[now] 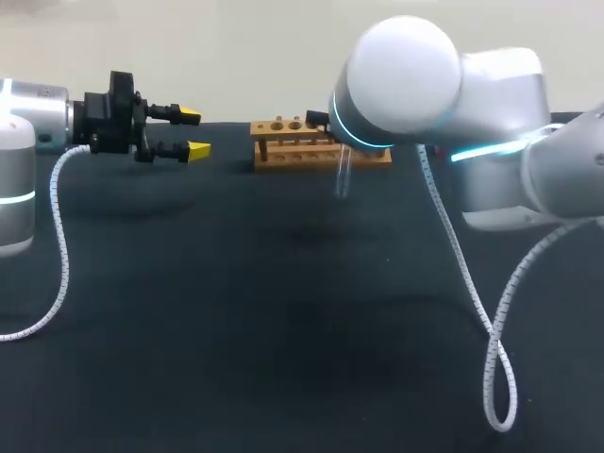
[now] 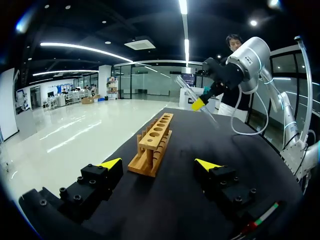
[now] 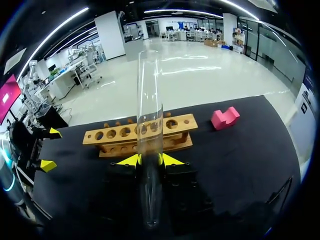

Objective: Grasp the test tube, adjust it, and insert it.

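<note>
Nearest, the right arm's bulky white joint [image 1: 406, 80] fills the foreground above the black tabletop [image 1: 236, 330]. Below it, the right gripper [image 3: 149, 160] is clamped on a clear glass test tube [image 3: 149, 100], held in the air just in front of the light wooden tube rack [image 1: 316, 143]. Off to the rack's left, the left gripper [image 1: 193, 132] hovers with its fingers spread apart, holding nothing. A pink block [image 3: 224, 118] lies near the rack's far end.

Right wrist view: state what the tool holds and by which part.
The right tool holds the clear glass test tube, pinched from two sides near mid-length, both ends free.
</note>
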Tool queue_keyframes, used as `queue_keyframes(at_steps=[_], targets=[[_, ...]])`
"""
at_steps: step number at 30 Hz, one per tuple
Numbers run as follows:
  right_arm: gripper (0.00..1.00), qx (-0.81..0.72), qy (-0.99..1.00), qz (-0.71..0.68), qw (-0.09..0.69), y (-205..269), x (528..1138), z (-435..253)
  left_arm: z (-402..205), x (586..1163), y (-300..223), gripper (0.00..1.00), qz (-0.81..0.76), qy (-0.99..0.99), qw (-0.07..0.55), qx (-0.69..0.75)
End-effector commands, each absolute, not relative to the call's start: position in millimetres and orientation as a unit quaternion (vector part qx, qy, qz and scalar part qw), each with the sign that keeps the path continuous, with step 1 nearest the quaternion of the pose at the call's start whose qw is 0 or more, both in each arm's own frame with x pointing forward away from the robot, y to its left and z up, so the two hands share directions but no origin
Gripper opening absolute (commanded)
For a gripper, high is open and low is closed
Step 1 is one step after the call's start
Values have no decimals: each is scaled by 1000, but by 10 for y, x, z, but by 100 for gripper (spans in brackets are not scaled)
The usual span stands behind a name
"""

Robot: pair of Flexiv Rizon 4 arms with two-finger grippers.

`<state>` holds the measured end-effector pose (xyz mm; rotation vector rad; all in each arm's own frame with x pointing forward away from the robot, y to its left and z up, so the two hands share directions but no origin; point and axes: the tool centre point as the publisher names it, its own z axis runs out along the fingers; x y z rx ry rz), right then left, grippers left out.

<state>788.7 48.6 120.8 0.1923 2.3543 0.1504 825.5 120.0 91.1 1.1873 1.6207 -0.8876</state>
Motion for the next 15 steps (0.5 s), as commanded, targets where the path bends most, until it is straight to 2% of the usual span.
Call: queue_keyframes(at_steps=[1, 15], targets=[[0, 87, 892, 52, 441, 429, 7719, 1330, 901, 8235, 1206, 100, -359, 656, 458, 481], [0, 87, 882, 58, 460, 353, 7585, 1484, 901, 8235, 1206, 100, -359, 656, 458, 481]])
